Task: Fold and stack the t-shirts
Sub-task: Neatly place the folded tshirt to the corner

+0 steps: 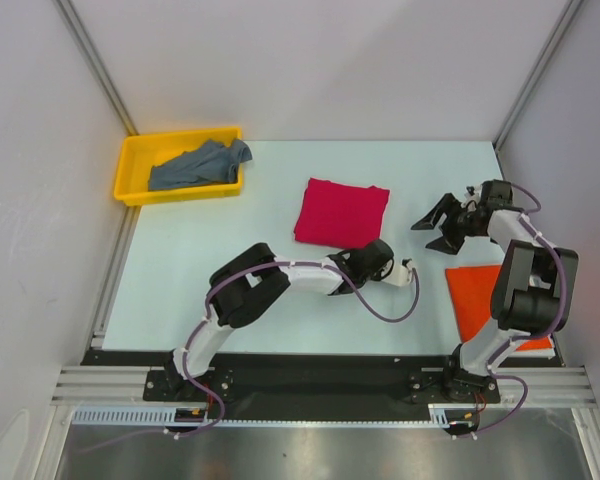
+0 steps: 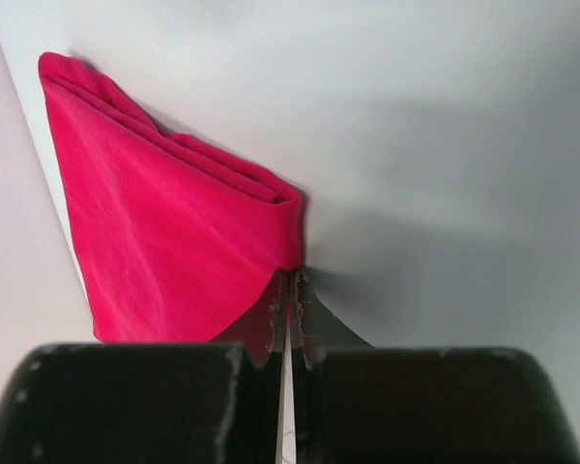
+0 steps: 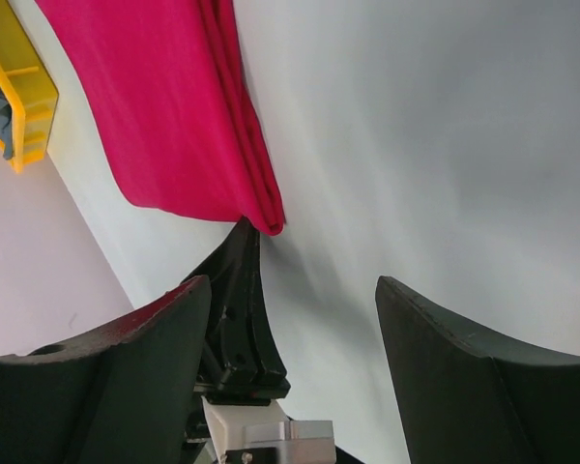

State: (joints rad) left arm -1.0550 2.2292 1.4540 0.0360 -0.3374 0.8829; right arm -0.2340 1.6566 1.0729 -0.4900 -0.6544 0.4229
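From above, we see a pale, smooth worktop [image 1: 230,240] between white walls. At far left sits a yellow plastic tray [image 1: 130,170], rigid and shallow. A grey-blue cloth t-shirt [image 1: 195,165] lies crumpled in it, unfolded. Near the middle, a crimson-pink cloth t-shirt [image 1: 342,212] lies folded into a flat, roughly square pad. Its layered edges show as soft ridges in the left wrist view.

The left claw [image 2: 290,282] rests at that pad's near right corner. Its two dark fingers are pressed almost together, with only a thin slit between them. We cannot tell whether any cloth is caught there.

To the right, the right claw [image 1: 442,228] hovers with its fingers spread wide and nothing between them. At far right an orange-red cloth t-shirt [image 1: 470,295] lies flat on the worktop, partly hidden under the right arm.

We judge all three shirts to be light, limp and slightly grippy. They will sag and unfold if lifted by one point. It seems safest to pinch all the layers at an edge or corner, ideally with both claws.
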